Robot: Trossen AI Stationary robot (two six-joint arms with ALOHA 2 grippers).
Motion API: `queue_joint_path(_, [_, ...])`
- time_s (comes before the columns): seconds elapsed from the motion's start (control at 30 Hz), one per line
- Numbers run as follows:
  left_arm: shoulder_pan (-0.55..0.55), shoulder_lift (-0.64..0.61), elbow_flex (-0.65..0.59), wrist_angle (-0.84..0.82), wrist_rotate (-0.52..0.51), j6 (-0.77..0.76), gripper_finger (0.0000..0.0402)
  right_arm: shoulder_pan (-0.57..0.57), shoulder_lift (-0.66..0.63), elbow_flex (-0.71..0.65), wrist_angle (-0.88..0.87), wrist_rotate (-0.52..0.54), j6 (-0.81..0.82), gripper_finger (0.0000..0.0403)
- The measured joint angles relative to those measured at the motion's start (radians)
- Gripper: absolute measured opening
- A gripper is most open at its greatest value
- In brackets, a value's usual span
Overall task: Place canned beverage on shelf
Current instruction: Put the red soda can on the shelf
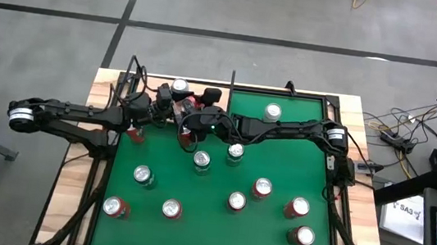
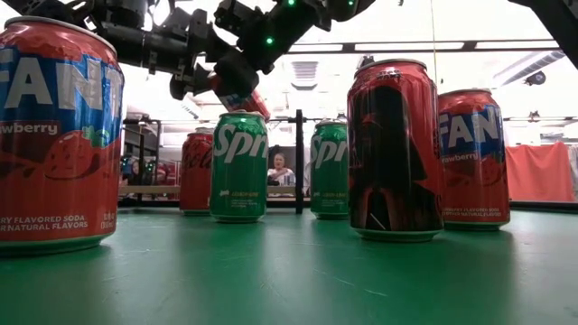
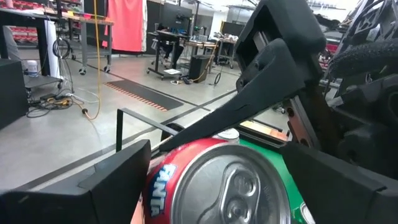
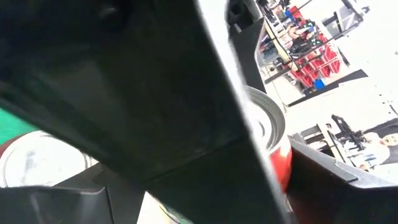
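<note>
A red Fanta can [image 3: 205, 186] hangs in the air over the table's far left part, tilted, its silver top facing my left wrist; it also shows in the low view [image 2: 242, 96] and from above [image 1: 188, 103]. My left gripper [image 1: 169, 109] reaches in from the left, open, with a finger on each side of the can; green shows between the can and one finger [image 3: 336, 180]. My right gripper [image 1: 192, 118] comes from the right and is shut on the can. The shelf [image 2: 149, 190], pale wood with black rods, lies below and behind, with a red can [image 2: 194, 171] standing on it. My right gripper holds the Fanta can by its red side wall [image 4: 283, 165], one finger [image 3: 267, 81] lying across it above the top rim; the other finger is hidden behind the can. It comes nearly level from the table's right. The can is lifted clear and tilted.
Several cans stand on the green felt: two green Sprite cans [image 2: 238, 167] [image 2: 330, 169], a dark red can [image 2: 395, 149] and Fanta cans [image 2: 54, 135] [image 2: 472, 158]. From above they spread over the near half [image 1: 202, 160] [image 1: 297, 206]. A black upright rod [image 2: 298, 162] stands at the shelf's edge.
</note>
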Motion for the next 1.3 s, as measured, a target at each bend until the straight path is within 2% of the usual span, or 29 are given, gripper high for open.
queue_joint_path(0.2, [0.0,0.0,0.0,-0.004,0.0,-0.004,0.0396,-0.001,0.0,0.0,0.001,0.001,0.0,0.029])
queue_joint_path(0.33, [-0.001,0.003,0.0,-0.007,-0.021,-0.013,0.0397,-0.001,0.0,0.0,0.002,0.002,0.001,0.029])
queue_joint_path(0.6, [-0.001,0.003,-0.002,-0.023,-0.047,-0.035,0.0368,-0.001,0.0,0.0,0.003,0.004,0.035,0.029])
queue_joint_path(0.87, [0.0,0.003,-0.002,-0.022,-0.052,-0.034,0.0298,-0.001,0.0,0.0,0.002,0.003,0.035,0.029])
queue_joint_path(1.3, [0.0,0.003,-0.002,-0.022,-0.051,-0.033,0.0297,0.0,0.0,0.0,-0.002,-0.007,0.051,0.029])
